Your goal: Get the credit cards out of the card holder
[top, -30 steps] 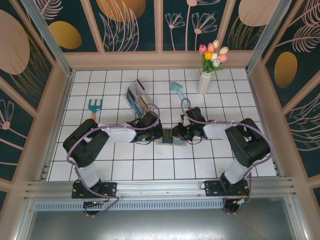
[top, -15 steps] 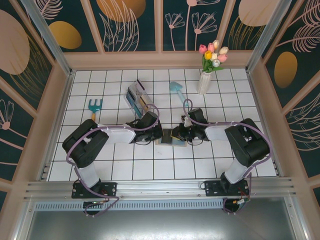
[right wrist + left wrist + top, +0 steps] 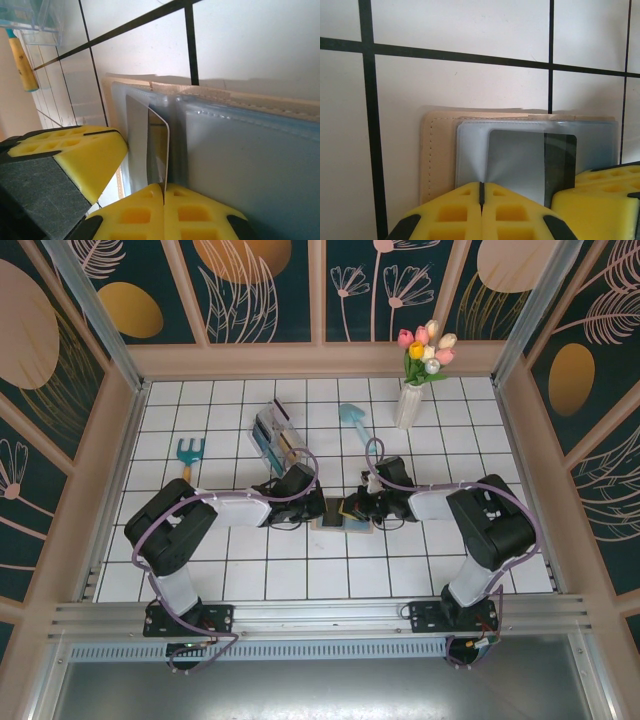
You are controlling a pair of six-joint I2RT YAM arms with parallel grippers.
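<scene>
Where the white tiled table [image 3: 300, 575] lies nearest, the left gripper [image 3: 481, 192] sits fully closed at the open card holder [image 3: 437, 150]. The right gripper [image 3: 164, 192] pinches a dark credit card [image 3: 157, 150] standing partway out of its pocket. From above, both arms hide most of the holder. Beyond stand a tulip vase [image 3: 410, 405] and flower-painted walls [image 3: 250, 290].

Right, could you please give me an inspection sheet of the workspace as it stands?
Surface: white tiled table, dark grid lines.
Job's things: holder lies open and flat; a card has its edge lifted from the clear sleeve.
Clutter: clear rack, blue rake, blue trowel, vase of tulips, all beyond the holder.
Claws: left claw shut at the holder's edge; right claw shut on the card's edge.
Cables: purple cables loop up beside each claw, clear of the holder.
Surroundings: floral walls, metal rail in front.
</scene>
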